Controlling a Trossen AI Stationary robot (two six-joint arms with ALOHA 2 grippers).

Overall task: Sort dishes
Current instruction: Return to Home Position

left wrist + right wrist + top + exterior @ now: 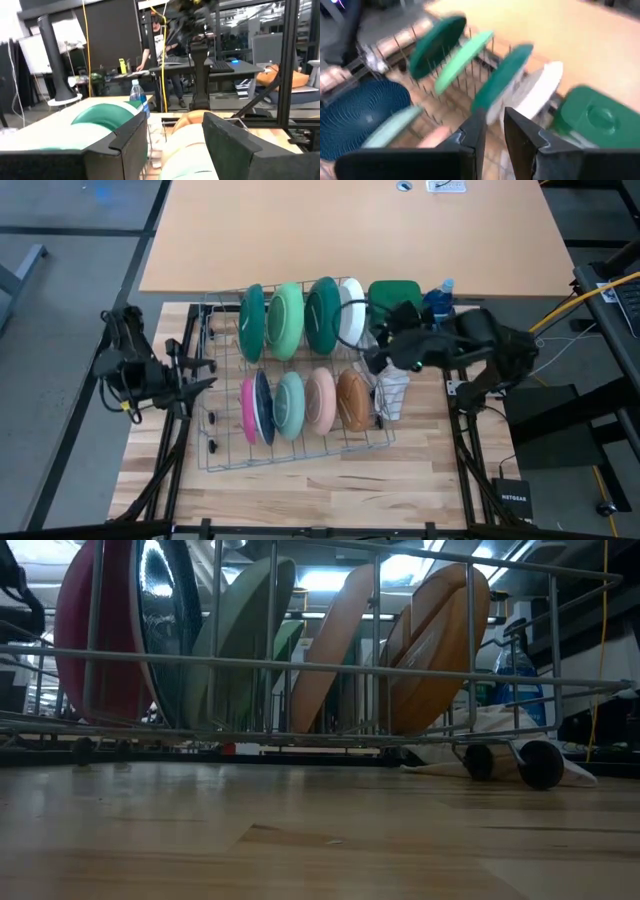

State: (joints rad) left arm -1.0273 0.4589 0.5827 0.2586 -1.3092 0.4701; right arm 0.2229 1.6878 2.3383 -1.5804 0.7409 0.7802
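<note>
the right gripper (492,122) hung above the right edge of the dish rack (300,452), its fingers a narrow gap apart with nothing between them. the left gripper (203,376) waited just off the rack's left side, about half open and likewise empty. in the rack's rear row stood a dark green plate (252,323), a light green plate (285,321), a second dark green plate (322,315) and a white plate (352,312). in the front row stood a pink plate (247,408), a navy plate (263,408), a pale teal plate (290,404), a light pink plate (321,400) and a brown plate (352,400), all on edge between the wires. no plate showed loose on the table (300,495). the green tub (393,292) and the cloth (393,395) sat beside the rack's right end. the sorting looked finished, larger dishes behind and smaller ones in front, with only the parking of the arms seemingly left.
</note>
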